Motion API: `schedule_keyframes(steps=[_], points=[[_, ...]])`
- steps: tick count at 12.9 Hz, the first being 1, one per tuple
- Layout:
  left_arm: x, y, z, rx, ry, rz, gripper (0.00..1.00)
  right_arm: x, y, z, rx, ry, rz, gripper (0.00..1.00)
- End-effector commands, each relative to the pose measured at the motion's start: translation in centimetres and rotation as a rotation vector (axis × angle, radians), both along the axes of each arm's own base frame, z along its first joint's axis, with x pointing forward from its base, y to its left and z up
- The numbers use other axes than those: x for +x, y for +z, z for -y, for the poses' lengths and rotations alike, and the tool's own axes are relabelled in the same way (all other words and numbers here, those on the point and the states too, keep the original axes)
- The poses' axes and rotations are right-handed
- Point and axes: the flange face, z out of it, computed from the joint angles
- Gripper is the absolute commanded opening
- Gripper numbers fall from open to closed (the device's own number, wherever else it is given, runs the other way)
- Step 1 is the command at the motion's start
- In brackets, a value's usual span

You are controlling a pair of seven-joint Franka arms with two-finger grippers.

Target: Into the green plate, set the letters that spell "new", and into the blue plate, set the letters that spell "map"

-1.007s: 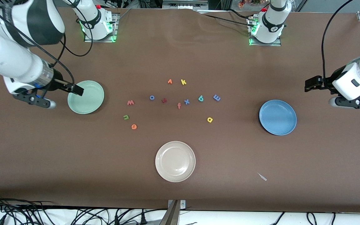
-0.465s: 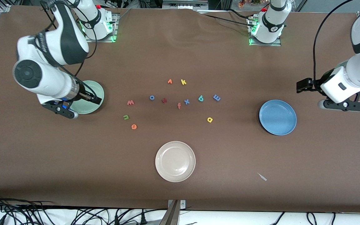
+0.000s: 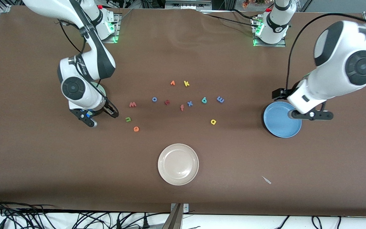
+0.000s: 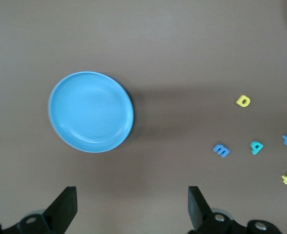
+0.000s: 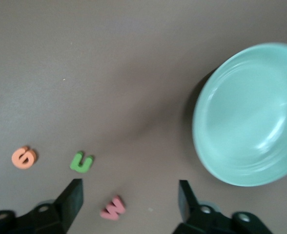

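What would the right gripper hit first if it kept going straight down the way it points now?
Probably bare table: the right gripper, open, points down between the green plate and the green n. Depth is unclear.

Brown-covered bench [image 3: 202, 190] under even light; tangled black cables [image 3: 43, 219] on the white floor along its camera-side edge.

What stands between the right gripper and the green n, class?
Nothing visible does. The right gripper, fingers open, hangs beside the green plate; only bare table separates it from the green n. The orange e and salmon w flank the n.
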Motion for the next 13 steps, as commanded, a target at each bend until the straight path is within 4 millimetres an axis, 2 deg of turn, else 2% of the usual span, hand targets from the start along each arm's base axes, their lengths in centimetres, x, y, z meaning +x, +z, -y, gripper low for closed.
schedule_keyframes(steps=[1,2,3,5,6,8,9,10,11,13], points=[[0.0,-2.9,3.6,-0.015,0.023,0.013,1.00,0.5,-4.9,-2.2,0.011,-0.133,0.092,0.73],[-0.3,-4.4,5.3,-0.013,0.033,0.025,1.00,0.0,-6.5,-3.5,0.020,-0.140,0.106,0.73],[-0.5,-5.9,6.7,-0.008,0.053,0.030,1.00,-0.3,-6.8,-3.7,0.023,-0.139,0.110,0.69],[-0.4,-8.9,9.5,-0.020,0.095,0.022,1.00,-0.3,-7.4,-3.9,0.029,-0.180,0.127,0.69],[-0.2,-10.3,10.7,-0.055,0.125,0.021,1.00,-0.6,-7.7,-5.0,0.040,-0.196,0.147,0.69],[-0.2,-13.4,13.3,-0.060,0.170,0.033,1.00,-1.0,-8.4,-4.6,0.034,-0.199,0.139,0.69],[-0.3,-15.1,14.8,-0.064,0.189,0.047,1.00,-1.0,-8.4,-4.6,0.034,-0.199,0.139,0.66],[-0.3,-16.9,15.8,-0.067,0.203,0.056,1.00,-1.0,-8.4,-4.6,0.034,-0.198,0.139,0.51],[-0.3,-18.3,16.6,-0.072,0.212,0.067,1.00,-1.0,-8.4,-4.5,0.034,-0.199,0.140,0.45],[-0.9,-21.3,18.7,-0.069,0.243,0.091,1.00,-1.1,-8.8,-4.5,0.031,-0.198,0.133,0.41]])
